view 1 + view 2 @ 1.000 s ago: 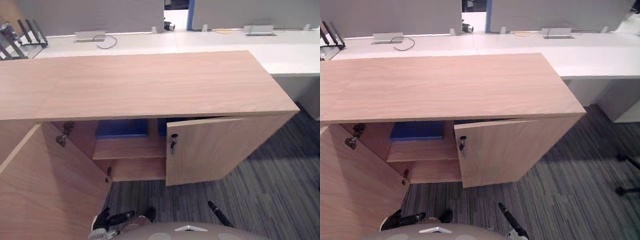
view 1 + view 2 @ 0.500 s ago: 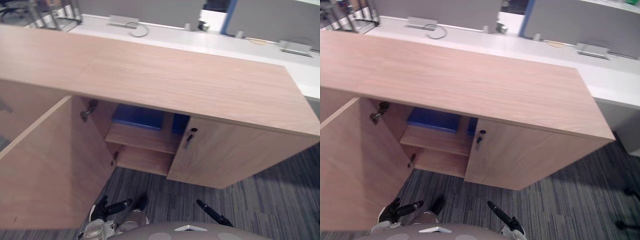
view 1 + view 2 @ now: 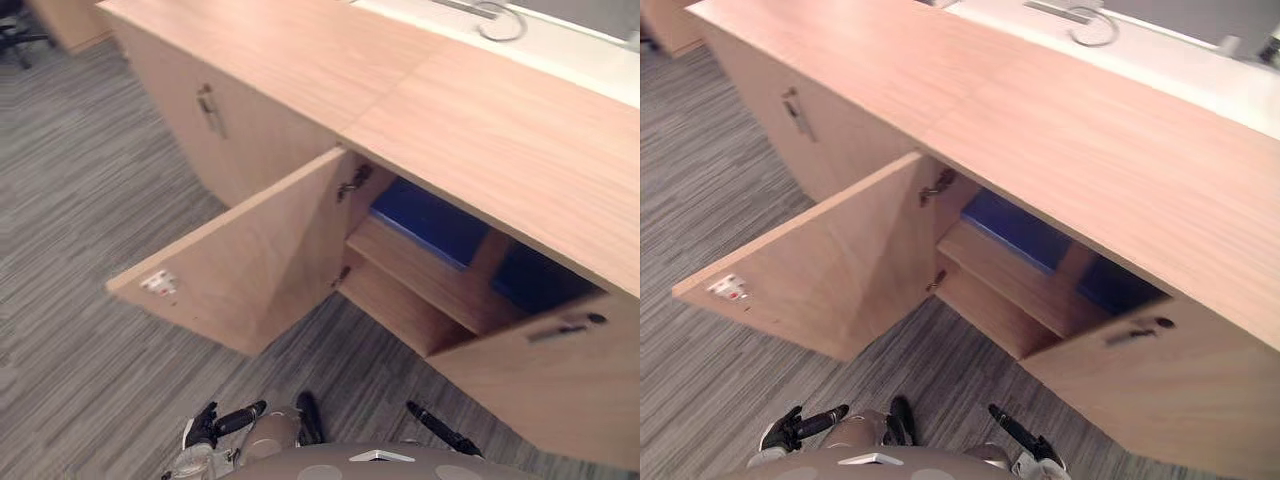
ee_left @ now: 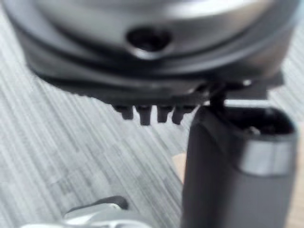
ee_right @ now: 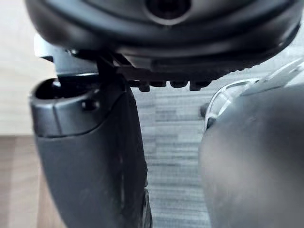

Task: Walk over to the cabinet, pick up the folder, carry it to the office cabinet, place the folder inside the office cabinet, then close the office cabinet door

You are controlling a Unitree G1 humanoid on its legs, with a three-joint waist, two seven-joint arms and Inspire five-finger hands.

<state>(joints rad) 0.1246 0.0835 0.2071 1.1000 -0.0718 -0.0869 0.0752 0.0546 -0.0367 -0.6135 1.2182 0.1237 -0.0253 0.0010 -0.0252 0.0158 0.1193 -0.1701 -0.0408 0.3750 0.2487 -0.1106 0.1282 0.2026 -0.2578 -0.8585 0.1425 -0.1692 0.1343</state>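
The wooden office cabinet (image 3: pixel 470 110) stands before me with its left door (image 3: pixel 250 260) swung wide open toward me. Its right door (image 3: pixel 560 380) is shut, a key in its lock (image 3: pixel 565 328). A blue folder (image 3: pixel 430 220) lies flat on the upper shelf (image 3: pixel 420 275) inside, with more blue showing behind the divider (image 3: pixel 535 280). My left hand (image 3: pixel 225 420) hangs low over the carpet, fingers straight, holding nothing. My right hand (image 3: pixel 440 432) hangs likewise, open and empty, well short of the cabinet.
A neighbouring cabinet with a closed door and metal handle (image 3: pixel 210 110) joins on the left. A white desk (image 3: pixel 570 55) with a looped cable (image 3: pixel 500 20) runs behind. Grey striped carpet (image 3: pixel 80 220) spreads left of the open door.
The whole view has swung left and tilted down, so the camera moved. The cabinet, its left door and the blue folder keep their places, but the right door, ajar before, is now shut. Both hands still hang low.
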